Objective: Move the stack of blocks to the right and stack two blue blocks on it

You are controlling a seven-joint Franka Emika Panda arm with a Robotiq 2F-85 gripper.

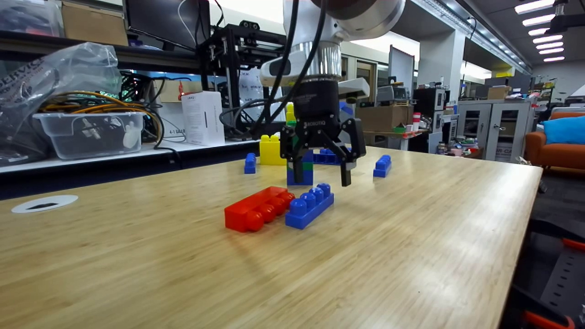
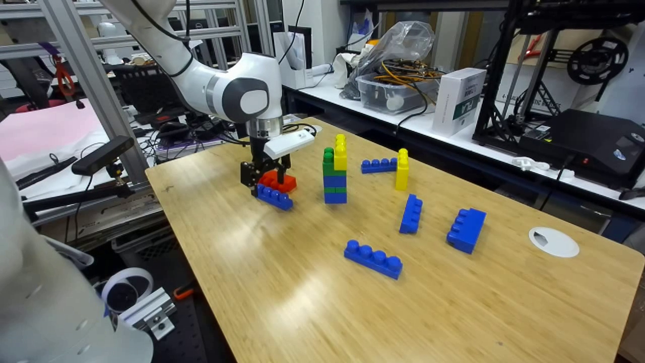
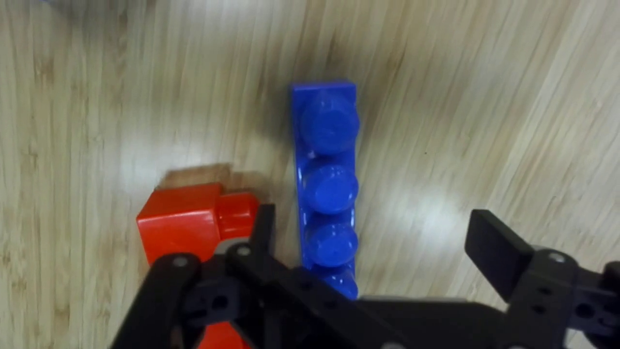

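The stack of blocks [image 2: 335,180] stands upright on the table in an exterior view, with blue lowest, green and blue layers above, and yellow uppermost. In an exterior view the gripper partly hides its blue base [image 1: 300,178]. A blue block [image 1: 310,209] lies studs up beside the red brick; it also shows in an exterior view [image 2: 275,197] and in the wrist view [image 3: 329,189]. My gripper [image 1: 322,176] is open and empty above this block. In the wrist view the block lies between the fingers [image 3: 373,223], nearer the left one. Which two blue blocks are meant, I cannot tell.
The red brick [image 3: 181,223] lies close under the left finger. Other blue bricks lie farther along the table [image 2: 373,259], including a slim one [image 2: 411,214], a wider one [image 2: 466,231] and one [image 2: 379,166] beside the lone yellow brick [image 2: 401,172].
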